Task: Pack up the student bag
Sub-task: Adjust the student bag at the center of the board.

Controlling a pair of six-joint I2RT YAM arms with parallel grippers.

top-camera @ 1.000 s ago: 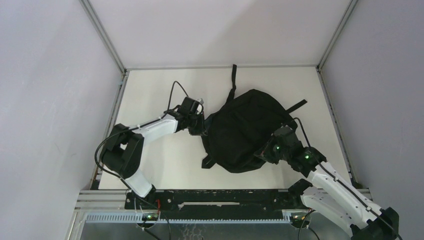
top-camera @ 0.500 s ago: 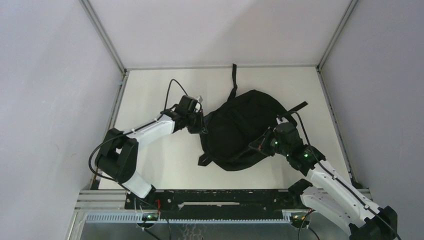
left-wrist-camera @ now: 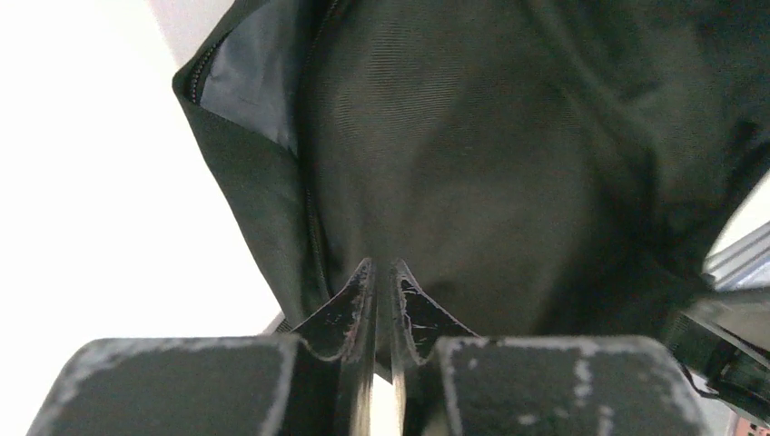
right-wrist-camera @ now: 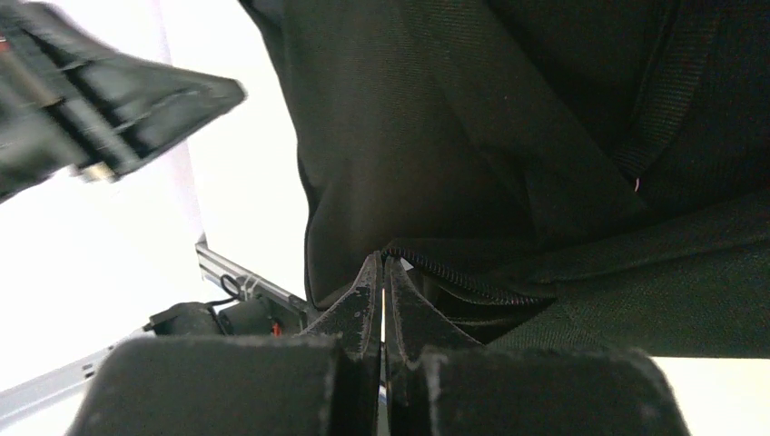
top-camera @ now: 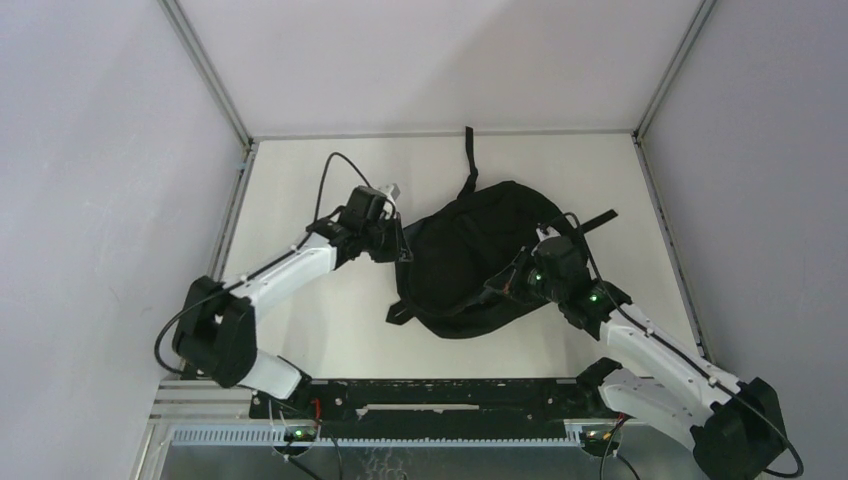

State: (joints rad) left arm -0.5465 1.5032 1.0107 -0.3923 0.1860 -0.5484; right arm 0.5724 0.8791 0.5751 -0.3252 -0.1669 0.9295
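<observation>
On the left, the left arm (top-camera: 290, 268) reaches out across the pale worktop (top-camera: 280, 200) to the left edge of the student bag (top-camera: 470, 260). In the left wrist view we see the left fingers (left-wrist-camera: 361, 295) parted by only a narrow slit, their tips right at the bag's black fabric. We see nothing between them, and we cannot tell whether they touch the cloth. Just up and left of them a fold of grey lining (left-wrist-camera: 241, 86) shows beside a zip line. The bag itself lies slumped in the middle of the worktop, between the two arms. One strap (top-camera: 467, 150) runs toward the far edge, and another strap end (top-camera: 398, 313) pokes out at its near left corner. On the right, the right arm (top-camera: 650, 345) comes in low over the bag's right side, near a third strap (top-camera: 597, 218). In the right wrist view we see the right fingers (right-wrist-camera: 359, 300) pressed fully together. Their tips meet the bag's zippered edge (right-wrist-camera: 472, 277) and seem to pinch it.
</observation>
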